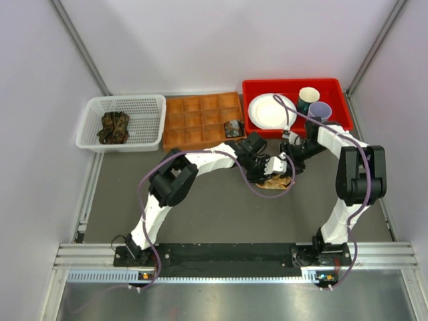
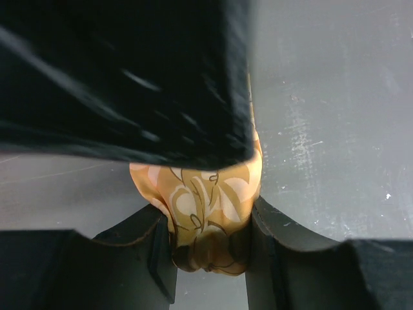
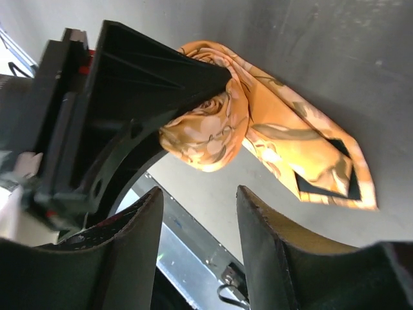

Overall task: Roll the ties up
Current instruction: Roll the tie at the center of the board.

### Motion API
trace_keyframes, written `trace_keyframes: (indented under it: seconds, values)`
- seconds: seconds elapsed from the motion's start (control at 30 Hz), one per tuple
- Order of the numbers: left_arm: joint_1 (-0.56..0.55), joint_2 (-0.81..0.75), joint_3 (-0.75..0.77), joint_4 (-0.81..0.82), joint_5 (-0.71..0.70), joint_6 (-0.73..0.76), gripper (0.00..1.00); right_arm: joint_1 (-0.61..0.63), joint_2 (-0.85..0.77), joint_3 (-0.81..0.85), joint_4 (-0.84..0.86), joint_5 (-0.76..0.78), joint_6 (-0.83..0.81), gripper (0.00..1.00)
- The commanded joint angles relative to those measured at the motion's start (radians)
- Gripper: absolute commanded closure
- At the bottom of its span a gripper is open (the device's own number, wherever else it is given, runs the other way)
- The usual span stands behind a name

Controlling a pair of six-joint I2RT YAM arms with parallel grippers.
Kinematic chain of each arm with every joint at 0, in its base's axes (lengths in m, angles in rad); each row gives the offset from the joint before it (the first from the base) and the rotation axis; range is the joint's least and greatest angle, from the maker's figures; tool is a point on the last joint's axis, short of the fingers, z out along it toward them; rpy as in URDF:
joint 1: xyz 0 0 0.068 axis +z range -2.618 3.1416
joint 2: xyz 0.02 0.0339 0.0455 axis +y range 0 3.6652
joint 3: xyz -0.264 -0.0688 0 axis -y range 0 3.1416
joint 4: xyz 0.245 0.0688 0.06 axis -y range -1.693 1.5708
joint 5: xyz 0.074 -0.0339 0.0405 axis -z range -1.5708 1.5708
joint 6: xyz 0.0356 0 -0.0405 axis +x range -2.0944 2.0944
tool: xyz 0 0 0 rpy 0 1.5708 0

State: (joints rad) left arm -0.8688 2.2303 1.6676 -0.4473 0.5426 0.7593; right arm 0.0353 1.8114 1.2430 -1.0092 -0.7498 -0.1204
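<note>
- Two hands meet low over the grey surface [image 1: 214,214], just in front of the red bin [image 1: 287,83].
- Left hand [image 2: 210,223]: its fingers [image 2: 139,239] are clamped on the rolled part of the orange tie [image 2: 206,187], which bulges up between them.
- Right hand [image 3: 199,194]: its fingers [image 3: 129,252] stand apart with nothing between them, just beside the roll.
- Orange tie, wide end: the point lies flat on the surface, running out from the roll.
- One dark tie [image 1: 114,127] lies bundled in the white basket [image 1: 87,127] at the far left.
- One dark roll [image 1: 234,128] sits in the near right corner compartment of the brown tray [image 1: 190,120].
- Red bin contents: a white plate [image 1: 271,110] and two cups [image 1: 309,99].
</note>
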Motion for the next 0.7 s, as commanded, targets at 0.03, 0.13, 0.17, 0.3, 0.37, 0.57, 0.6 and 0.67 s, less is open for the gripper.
trace_keyframes:
  seconds: [0.03, 0.13, 0.17, 0.3, 0.37, 0.57, 0.6, 0.67]
  values:
    - [-0.004, 0.111, -0.060, -0.228, -0.055, 0.008, 0.98, 0.046, 0.034, -0.028, 0.141, -0.042, 0.033, 0.51]
    - [-0.004, 0.117, -0.051, -0.231, -0.050, 0.008, 0.98, 0.057, 0.048, -0.045, 0.191, -0.057, 0.065, 0.51]
    - [-0.004, 0.117, -0.051, -0.231, -0.049, 0.008, 0.98, 0.061, 0.057, -0.042, 0.196, -0.066, 0.074, 0.54]
    - [-0.004, 0.118, -0.054, -0.223, -0.046, 0.006, 0.95, 0.078, 0.063, -0.040, 0.190, -0.051, 0.061, 0.74]
    - [-0.002, 0.115, -0.062, -0.220, -0.043, 0.009, 0.91, 0.078, 0.063, -0.036, 0.172, -0.004, 0.038, 0.96]
    - [0.002, 0.077, -0.127, -0.119, 0.003, -0.003, 0.66, 0.061, 0.092, -0.033, 0.138, 0.087, -0.002, 1.00]
    - [0.007, 0.057, -0.141, -0.090, 0.017, -0.024, 0.59, 0.063, 0.100, -0.031, 0.138, 0.098, 0.001, 1.00]
    - [0.020, 0.034, -0.192, 0.022, 0.058, -0.066, 0.53, 0.063, 0.120, -0.025, 0.132, 0.125, 0.007, 1.00]
